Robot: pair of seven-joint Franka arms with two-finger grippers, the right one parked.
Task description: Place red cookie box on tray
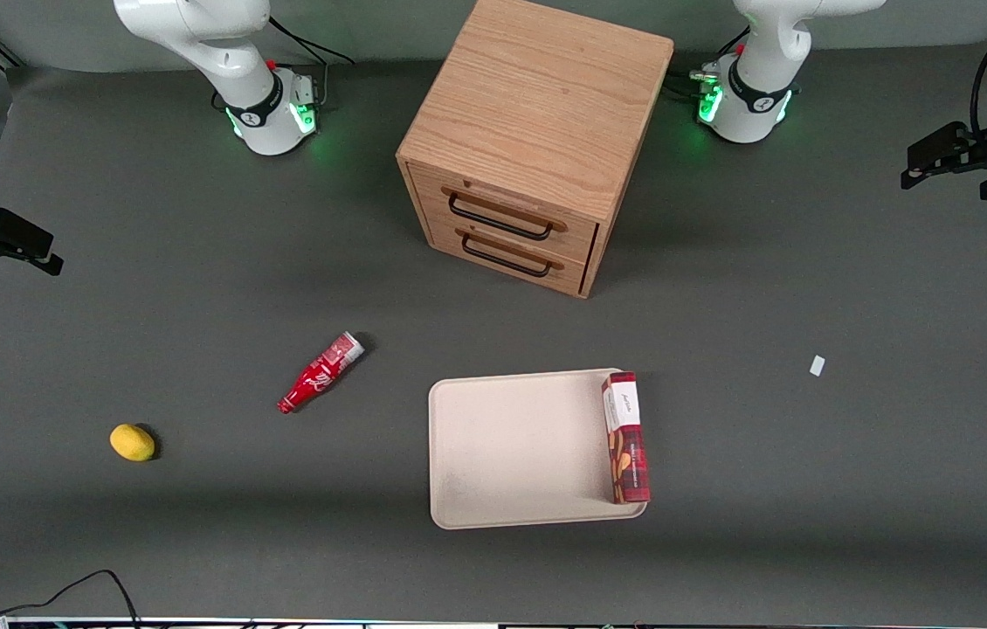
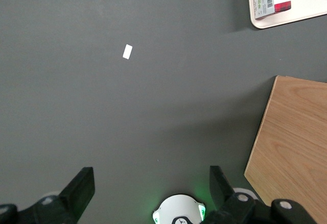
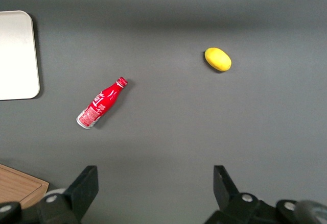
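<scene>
Dark-red, the red cookie box (image 1: 625, 438) is seen lying on the tray (image 1: 511, 454), along the edge toward the working arm's end. Farther from the camera, the gripper (image 1: 917, 168) is held above the table, fingers (image 2: 82, 188) spread apart, empty.

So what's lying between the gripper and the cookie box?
Only a small white scrap on bare table. The front view shows the open gripper up at the working arm's end, well apart from the cookie box on the tray.
</scene>
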